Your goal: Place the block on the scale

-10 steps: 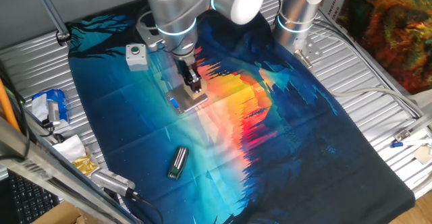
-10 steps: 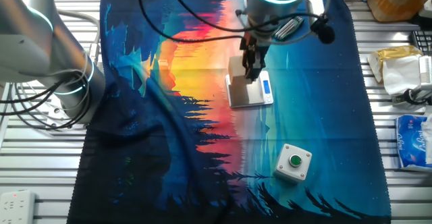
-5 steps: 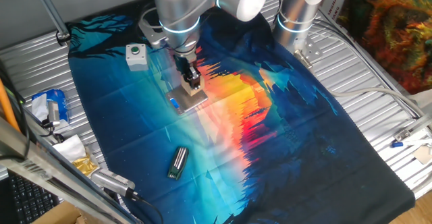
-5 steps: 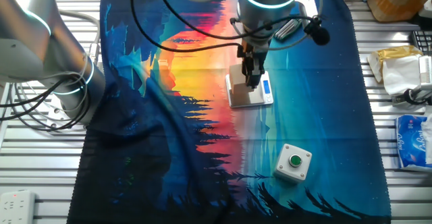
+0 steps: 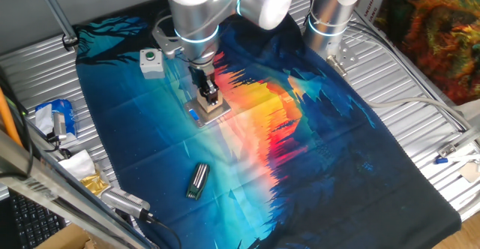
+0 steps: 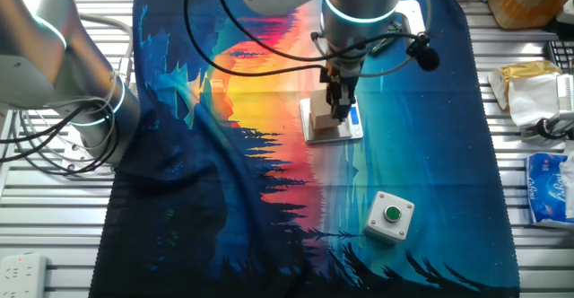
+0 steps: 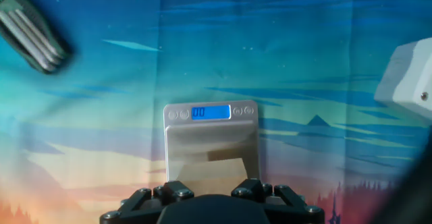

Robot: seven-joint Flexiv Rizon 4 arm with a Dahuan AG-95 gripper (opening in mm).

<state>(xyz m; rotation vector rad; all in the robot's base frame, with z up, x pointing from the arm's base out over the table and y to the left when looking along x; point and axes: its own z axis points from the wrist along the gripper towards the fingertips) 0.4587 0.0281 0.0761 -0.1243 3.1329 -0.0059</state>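
Silver-grey and thin, the scale (image 5: pixel 211 112) lies on a cloth (image 5: pixel 300 151) printed in blue, orange and red that covers the table. In the hand view its top plate (image 7: pixel 212 150) fills the lower middle, and a lit blue display strip (image 7: pixel 210 113) runs along its far edge. The digits on the strip are too small to read with certainty.

The gripper (image 5: pixel 209 94) hangs directly over the scale, fingers pointing down. In the other fixed view it (image 6: pixel 338 108) stands just above the plate holding the block (image 6: pixel 321 118), a pale tan cube at the scale's left part. From that angle the block looks to be resting on the plate, though contact cannot be confirmed. In the hand view only the dark finger bases show at the bottom edge, and a tan patch on the plate is either the block or its reflection; which one cannot be told.

The fingers are closed on the block.

A white box (image 5: pixel 151 63) with a green button sits on the cloth well apart from the scale, toward the far left corner in one fixed view. A dark metallic cylinder (image 5: pixel 197 181) lies on the cloth nearer the camera, also well apart from the scale.
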